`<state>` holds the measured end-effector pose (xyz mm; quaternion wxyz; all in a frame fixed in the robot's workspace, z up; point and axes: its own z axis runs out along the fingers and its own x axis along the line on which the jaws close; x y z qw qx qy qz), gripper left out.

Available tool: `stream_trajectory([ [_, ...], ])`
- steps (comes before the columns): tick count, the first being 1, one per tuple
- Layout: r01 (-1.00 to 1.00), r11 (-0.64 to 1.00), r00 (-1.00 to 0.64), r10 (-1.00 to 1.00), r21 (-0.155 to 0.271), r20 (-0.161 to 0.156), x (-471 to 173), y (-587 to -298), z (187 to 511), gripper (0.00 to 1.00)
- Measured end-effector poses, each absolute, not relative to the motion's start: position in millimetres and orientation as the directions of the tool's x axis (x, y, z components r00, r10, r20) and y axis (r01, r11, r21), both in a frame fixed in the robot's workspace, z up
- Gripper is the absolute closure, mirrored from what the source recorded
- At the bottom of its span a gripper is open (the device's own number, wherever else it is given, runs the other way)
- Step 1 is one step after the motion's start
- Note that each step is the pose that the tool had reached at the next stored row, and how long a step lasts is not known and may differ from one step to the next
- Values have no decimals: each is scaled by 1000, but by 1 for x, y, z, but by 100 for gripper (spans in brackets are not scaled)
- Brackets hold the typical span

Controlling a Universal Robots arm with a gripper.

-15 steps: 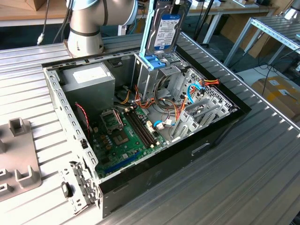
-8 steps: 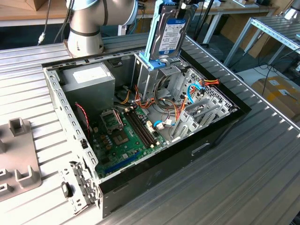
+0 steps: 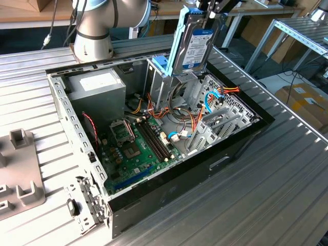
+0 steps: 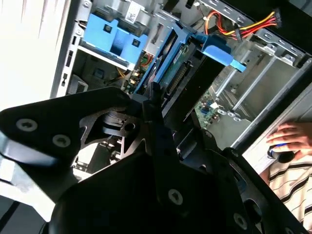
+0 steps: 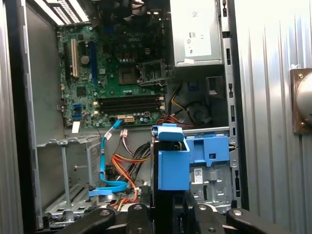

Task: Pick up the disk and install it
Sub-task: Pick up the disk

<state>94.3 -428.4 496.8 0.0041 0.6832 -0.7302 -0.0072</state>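
The tool (image 3: 211,14) is clamped on the top edge of the disk (image 3: 195,45). The disk hangs upright in the air over the far part of the open case (image 3: 225,154), just above the drive cage (image 3: 156,87). The case lies on the ribbed worktop (image 3: 277,195).

The exterior view's top edge cuts off the gripper (image 3: 211,12) above the disk (image 3: 197,46), whose label face is hidden edge-on in the first wrist view. A person's hand (image 4: 287,136) runs off the second wrist view's edge.
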Motion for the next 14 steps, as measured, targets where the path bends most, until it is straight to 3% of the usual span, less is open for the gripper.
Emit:
stream_trajectory([
  [14, -998, 67, -67, -998, 15, 17, 94, -475, 497, 65],
])
